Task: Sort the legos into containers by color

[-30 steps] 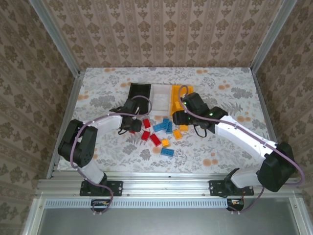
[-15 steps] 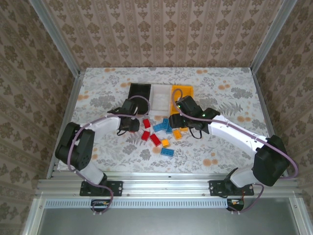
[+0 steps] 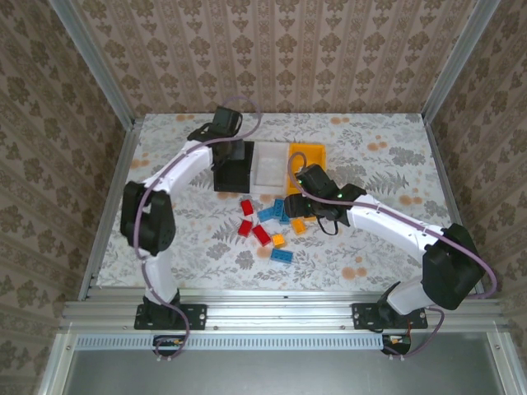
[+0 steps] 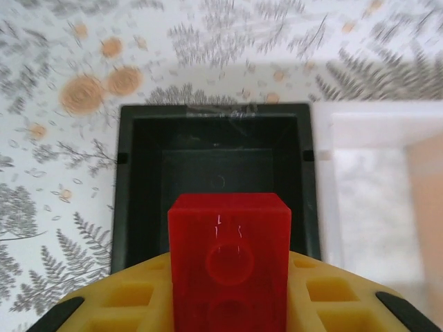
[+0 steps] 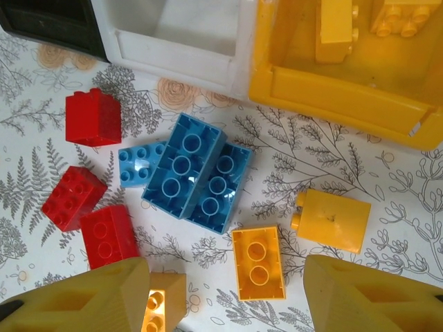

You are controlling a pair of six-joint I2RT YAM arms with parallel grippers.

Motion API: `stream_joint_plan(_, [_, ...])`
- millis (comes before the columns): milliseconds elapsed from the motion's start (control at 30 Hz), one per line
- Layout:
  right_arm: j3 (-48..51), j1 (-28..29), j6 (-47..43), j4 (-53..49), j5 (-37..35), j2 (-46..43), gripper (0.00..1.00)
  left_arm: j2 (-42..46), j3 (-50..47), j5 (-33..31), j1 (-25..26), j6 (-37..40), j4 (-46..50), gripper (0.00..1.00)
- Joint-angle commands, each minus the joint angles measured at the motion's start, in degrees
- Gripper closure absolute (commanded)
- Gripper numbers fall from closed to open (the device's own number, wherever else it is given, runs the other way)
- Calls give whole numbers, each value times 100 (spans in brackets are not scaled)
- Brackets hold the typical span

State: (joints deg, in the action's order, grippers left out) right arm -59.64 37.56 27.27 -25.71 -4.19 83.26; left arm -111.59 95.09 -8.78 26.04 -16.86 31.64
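Claw check: right claw (image 5: pixel 239 304) spread wide, left claw (image 4: pixel 228 308) clamped on a red brick (image 4: pixel 228 256).
Nearest, nothing is held by the right claw; loose red, blue and orange legos (image 5: pixel 197 173) are scattered under it. Beyond them the black bin (image 4: pixel 211 114), white bin (image 5: pixel 180 62) and orange-yellow bin (image 5: pixel 332 90) are lined up left to right. Farthest, the red brick is held over the black bin.

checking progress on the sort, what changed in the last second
The left fingers left the loose bricks and swung to the far side, now holding a red brick over the black bin. The right fingers, open, edged slightly toward the loose bricks. The white bin, orange-yellow bin and remaining bricks look unmoved.
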Motion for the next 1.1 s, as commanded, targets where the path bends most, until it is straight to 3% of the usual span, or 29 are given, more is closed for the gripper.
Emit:
stream_joint_plan(0, [113, 32, 136, 124, 31, -78, 38, -422, 370, 106, -213, 78, 614, 76])
stream_joint_plan(200, [153, 41, 182, 197, 120, -67, 38, -776, 544, 297, -248, 25, 609, 70])
stream_joint_plan(433, [134, 135, 256, 222, 76, 110, 37, -651, 456, 442, -249, -6, 563, 50])
stream_joint_plan(533, [-48, 268, 271, 83, -105, 227, 37, -404, 395, 603, -226, -45, 552, 41])
stream_joint_plan(667, [-348, 506, 490, -63, -481, 494, 35, 339, 47, 984, -211, -121, 325, 38])
stream_joint_plan(867, [-892, 809, 894, -136, -1281, 1427, 30, 2066, -1913, 1098, -231, -438, -497, 28])
stream_joint_plan(1067, [-1191, 809, 1125, 47, -1426, 2047, 28, 3695, -4304, 1416, -229, -1101, -1353, 24])
